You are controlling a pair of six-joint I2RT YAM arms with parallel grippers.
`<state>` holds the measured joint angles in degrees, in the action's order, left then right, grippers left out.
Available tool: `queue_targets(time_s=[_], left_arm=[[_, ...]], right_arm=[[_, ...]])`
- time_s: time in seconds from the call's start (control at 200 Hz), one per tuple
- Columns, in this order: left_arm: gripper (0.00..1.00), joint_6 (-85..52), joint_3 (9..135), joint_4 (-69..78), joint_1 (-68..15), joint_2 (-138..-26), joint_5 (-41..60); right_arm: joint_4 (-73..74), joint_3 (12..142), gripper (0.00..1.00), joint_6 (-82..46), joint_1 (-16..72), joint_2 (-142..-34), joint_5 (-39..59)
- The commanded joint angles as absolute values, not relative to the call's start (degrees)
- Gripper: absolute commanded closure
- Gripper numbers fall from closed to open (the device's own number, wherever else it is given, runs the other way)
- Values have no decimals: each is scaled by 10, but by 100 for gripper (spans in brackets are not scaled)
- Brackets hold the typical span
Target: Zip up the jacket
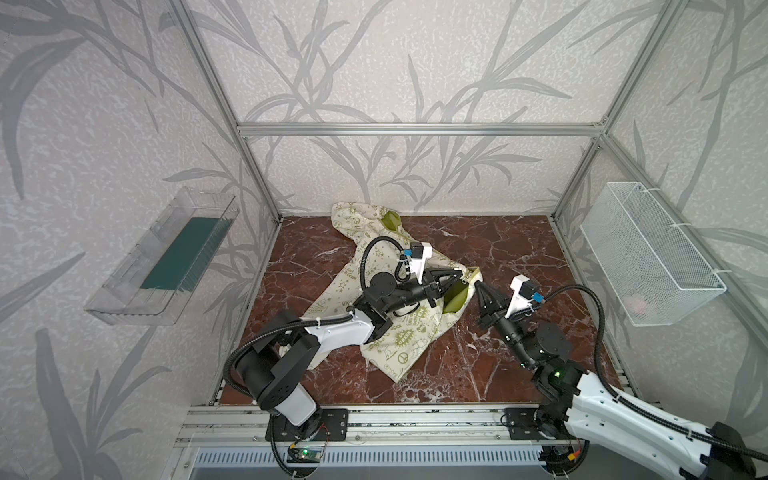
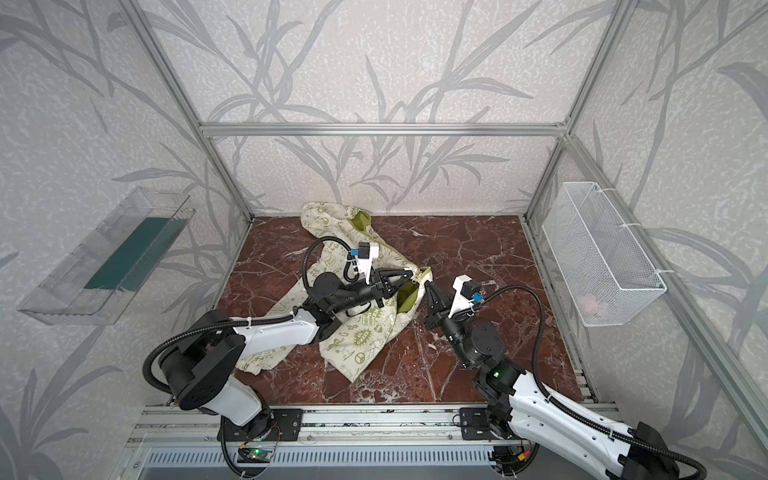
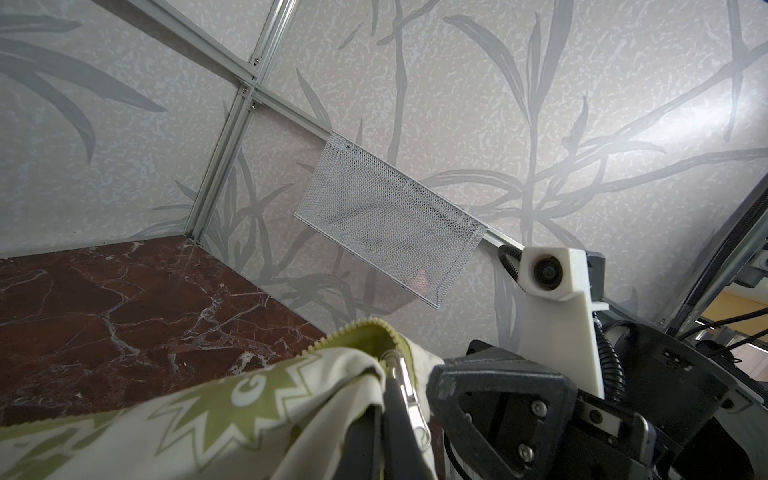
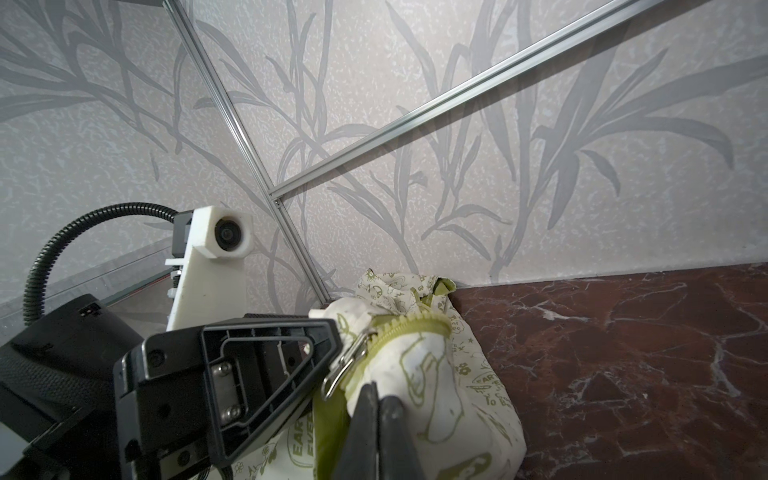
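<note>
The cream jacket [image 1: 399, 345] with olive doodles lies crumpled on the marble table, left of centre in both top views [image 2: 361, 345]. Its right corner is lifted, showing lime lining and the olive zipper strip [image 4: 411, 326]. My left gripper [image 1: 460, 274] is shut on jacket fabric beside the zipper; in the left wrist view its fingers [image 3: 383, 401] pinch the cloth, and the metal zipper pull [image 3: 405, 386] lies against them. My right gripper [image 1: 478, 286] faces it, shut. Its tips [image 4: 377, 390] rest against the cream fabric just below the pull [image 4: 345, 365], with nothing visible between them.
A white mesh basket [image 1: 648, 257] hangs on the right wall, with something pink in it. On the left wall sits a clear tray [image 1: 166, 257] with a dark green mat. Aluminium frame posts [image 1: 257, 174] edge the brown marble table [image 1: 519, 249].
</note>
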<state>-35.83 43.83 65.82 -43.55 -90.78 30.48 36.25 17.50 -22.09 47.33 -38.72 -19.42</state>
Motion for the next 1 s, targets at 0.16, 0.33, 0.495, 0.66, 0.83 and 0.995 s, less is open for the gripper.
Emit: queue_targets(time_s=[0.16,0.33,0.495,0.66,0.83,0.995], left_arm=[[100,-335,428,634,-433,-873,263],[100,-339,425,629,-433,-865,263],[100,-345,422,629,-433,-859,264],[100,-347,418,628,-434,-855,263],[100,-352,418,630,-435,-854,259],[100,-349,417,627,-434,-850,260]], right_arm=[[305,157,77,-242,466,-309,-204],[215,172,68,-131,467,-270,-168],[98,228,62,99,467,-298,-107],[99,256,49,253,467,-339,-80],[110,286,46,289,466,-379,-73],[159,294,46,276,467,-417,-94]])
